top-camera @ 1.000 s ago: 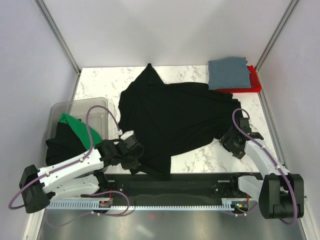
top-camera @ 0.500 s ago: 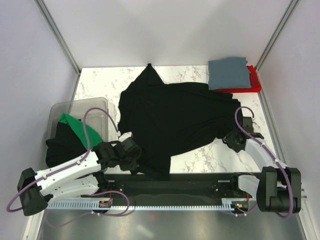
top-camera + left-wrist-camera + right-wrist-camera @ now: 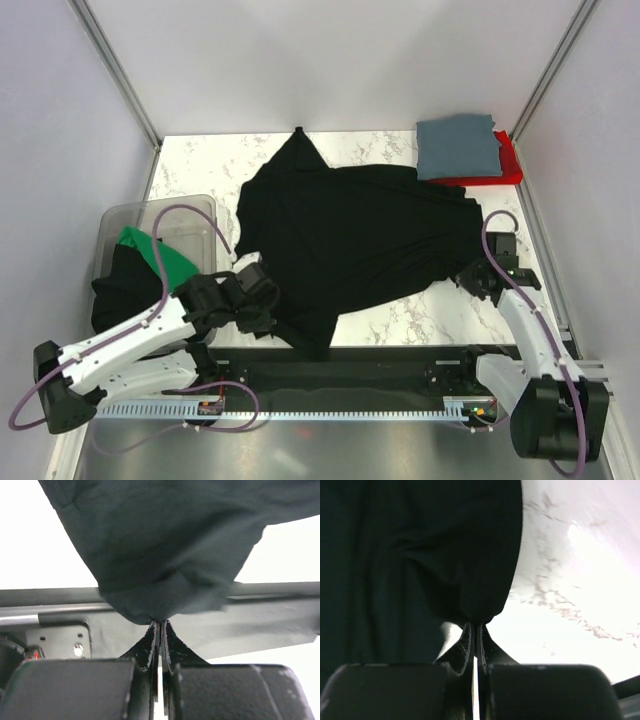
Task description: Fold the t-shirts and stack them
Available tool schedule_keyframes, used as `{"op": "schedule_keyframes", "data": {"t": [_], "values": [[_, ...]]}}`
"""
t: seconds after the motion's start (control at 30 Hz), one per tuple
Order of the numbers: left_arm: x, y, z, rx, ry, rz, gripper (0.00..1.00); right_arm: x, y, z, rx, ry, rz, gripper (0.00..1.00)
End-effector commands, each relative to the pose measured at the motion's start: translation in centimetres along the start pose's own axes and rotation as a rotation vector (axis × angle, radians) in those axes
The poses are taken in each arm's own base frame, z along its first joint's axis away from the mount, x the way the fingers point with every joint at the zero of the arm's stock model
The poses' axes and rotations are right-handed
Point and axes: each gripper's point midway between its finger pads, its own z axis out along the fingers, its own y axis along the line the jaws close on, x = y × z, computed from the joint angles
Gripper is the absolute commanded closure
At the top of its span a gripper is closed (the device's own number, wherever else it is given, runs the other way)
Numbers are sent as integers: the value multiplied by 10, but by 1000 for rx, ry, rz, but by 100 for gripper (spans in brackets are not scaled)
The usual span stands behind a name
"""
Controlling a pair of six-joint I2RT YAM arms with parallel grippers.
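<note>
five t-shirts. one large black t-shirt (image 3: 350, 240) lies spread on the tabletop (image 3: 200, 165), with the left gripper (image 3: 160, 625) and right gripper (image 3: 475, 627) each clamped on its edge. one grey-blue t-shirt (image 3: 457, 147) sits folded on one red t-shirt (image 3: 507, 166). one green t-shirt (image 3: 160, 260) and one second black t-shirt (image 3: 120, 295) lie in the bin (image 3: 185, 210).

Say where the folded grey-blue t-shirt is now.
In the top view, the folded grey-blue t-shirt lies at the far right corner of the marble table, on the red t-shirt, just beyond the spread black t-shirt.

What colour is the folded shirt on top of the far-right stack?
Slate grey-blue folded t-shirt; top external view shows it best.
</note>
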Motion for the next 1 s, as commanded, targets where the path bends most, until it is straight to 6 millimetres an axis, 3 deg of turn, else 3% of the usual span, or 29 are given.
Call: {"op": "schedule_keyframes", "data": {"t": [0.0, 0.17, 0.33, 0.43, 0.6, 0.67, 0.7, 0.8, 0.97], "values": [[-32, -13, -48, 62, -119, 33, 98, -29, 33, -51, -132, -67, 9, 100], [-56, -18, -109, 123, -211, 25, 98, -29, 37, -102, -219, -98, 49, 100], [-57, -6, -140, 116, -219, 21, 98, -44, 19, -164, -251, -270, 125, 100], [-58, 1, -154, 126, -233, 11, 98, -47, 2, -184, -226, -335, 148, 100], [-54, 11, -152, 100, -226, 10, 98, -46, -19, -189, -172, -387, 170, 100], [-56, 16, -146, 60, -239, 29, 98, -42, -20, -178, -149, -362, 146, 100], [-59, 17, -143, 42, -249, 39, 98, -44, -18, -177, -148, -363, 131, 100], [-75, 13, -135, -31, -293, 101, 98, -34, -7, -147, -140, -261, 89, 100], [-116, -13, -130, -100, -333, 205, 98, -50, 24, -135, -210, -254, 66, 100]]}}
